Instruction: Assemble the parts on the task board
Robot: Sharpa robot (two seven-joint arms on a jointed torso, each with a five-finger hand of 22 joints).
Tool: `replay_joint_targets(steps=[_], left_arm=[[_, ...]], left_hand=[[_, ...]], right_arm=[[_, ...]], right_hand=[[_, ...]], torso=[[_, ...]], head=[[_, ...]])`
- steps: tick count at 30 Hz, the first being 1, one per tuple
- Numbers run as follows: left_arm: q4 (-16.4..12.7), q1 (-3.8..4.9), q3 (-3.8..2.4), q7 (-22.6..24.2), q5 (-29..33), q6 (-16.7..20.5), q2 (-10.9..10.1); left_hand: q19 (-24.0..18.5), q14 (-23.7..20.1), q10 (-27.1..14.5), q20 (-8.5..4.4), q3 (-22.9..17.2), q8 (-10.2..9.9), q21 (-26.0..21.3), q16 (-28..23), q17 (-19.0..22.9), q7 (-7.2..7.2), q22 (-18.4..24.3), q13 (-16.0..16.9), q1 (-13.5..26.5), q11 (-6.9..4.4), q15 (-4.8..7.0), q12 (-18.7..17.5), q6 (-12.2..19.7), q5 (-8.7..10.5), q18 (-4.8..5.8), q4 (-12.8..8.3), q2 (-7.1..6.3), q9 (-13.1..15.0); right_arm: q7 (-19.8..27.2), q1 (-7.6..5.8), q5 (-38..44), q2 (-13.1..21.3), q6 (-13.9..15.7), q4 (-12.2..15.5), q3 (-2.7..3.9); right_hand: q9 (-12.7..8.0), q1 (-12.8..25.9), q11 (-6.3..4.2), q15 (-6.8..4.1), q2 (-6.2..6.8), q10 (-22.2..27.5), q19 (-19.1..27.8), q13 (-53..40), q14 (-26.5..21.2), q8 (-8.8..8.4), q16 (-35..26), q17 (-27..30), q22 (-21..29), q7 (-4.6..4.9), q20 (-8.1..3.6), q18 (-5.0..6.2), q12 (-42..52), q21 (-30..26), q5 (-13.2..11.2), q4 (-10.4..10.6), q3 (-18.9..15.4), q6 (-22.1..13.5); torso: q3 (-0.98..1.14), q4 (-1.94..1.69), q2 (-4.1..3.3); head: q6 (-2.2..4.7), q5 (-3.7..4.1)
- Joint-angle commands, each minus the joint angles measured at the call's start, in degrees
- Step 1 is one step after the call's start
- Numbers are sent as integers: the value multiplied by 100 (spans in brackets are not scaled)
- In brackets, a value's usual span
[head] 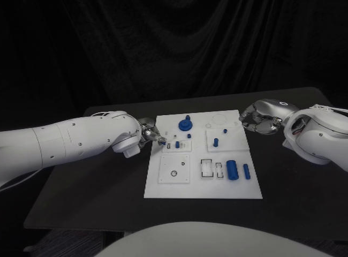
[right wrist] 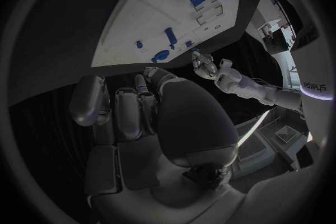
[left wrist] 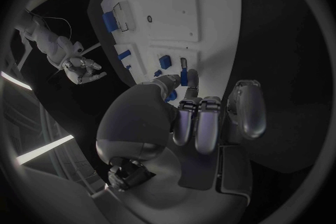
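I am seeing a white task board [head: 205, 184] lying on the black desk [head: 89, 193], its small parts [head: 232, 169] showing blue, while both white arms [head: 66, 142] are ending in silver hands, the left hand [head: 152, 134] and right hand [head: 256, 119] with silver fingers [left wrist: 245, 107].

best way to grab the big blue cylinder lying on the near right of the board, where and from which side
Probably from above, across the middle of the big blue cylinder. It lies flat, long axis running away from the robot, so fingers can close on its curved sides. A slimmer blue pin lies close on its right, so room there is tight.
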State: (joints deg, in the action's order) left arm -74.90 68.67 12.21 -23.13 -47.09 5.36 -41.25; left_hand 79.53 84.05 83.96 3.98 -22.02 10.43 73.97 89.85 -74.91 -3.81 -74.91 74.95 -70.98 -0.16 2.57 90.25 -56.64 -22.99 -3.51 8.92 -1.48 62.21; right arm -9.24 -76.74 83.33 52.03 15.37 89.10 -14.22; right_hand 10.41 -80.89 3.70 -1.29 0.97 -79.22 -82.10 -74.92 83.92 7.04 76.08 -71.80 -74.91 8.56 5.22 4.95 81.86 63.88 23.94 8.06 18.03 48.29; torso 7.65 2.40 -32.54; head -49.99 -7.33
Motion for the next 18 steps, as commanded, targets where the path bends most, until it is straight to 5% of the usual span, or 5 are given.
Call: replay_joint_targets(steps=[1,18], left_arm=[[36,-17,-5,31,62,37,39],[159,-155,-5,101,62,45,174]], left_hand=[[-21,595,604,-37,-61,17,-32,15,-1509,60,-968,1505,40,-31,32,-25,-72,24,-58,-3,16,4],[-36,595,604,-33,-106,5,-55,15,-1509,39,-962,1505,114,-13,20,-25,-22,71,-60,20,44,23]], right_arm=[[-81,13,-28,2,-24,2,4],[-81,15,-30,-3,-32,-1,4]], right_hand=[[-3,-34,-15,44,23,34,43,-132,71,-18,-20,5,-808,7,-11,27,-34,-29,32,-8,35,41],[-4,-32,-15,43,26,36,45,-130,70,-20,-24,10,-807,7,-11,28,-35,-34,35,-11,39,42]], torso=[[6,4,-7],[0,4,1]], head=[[-1,16],[-1,0]])
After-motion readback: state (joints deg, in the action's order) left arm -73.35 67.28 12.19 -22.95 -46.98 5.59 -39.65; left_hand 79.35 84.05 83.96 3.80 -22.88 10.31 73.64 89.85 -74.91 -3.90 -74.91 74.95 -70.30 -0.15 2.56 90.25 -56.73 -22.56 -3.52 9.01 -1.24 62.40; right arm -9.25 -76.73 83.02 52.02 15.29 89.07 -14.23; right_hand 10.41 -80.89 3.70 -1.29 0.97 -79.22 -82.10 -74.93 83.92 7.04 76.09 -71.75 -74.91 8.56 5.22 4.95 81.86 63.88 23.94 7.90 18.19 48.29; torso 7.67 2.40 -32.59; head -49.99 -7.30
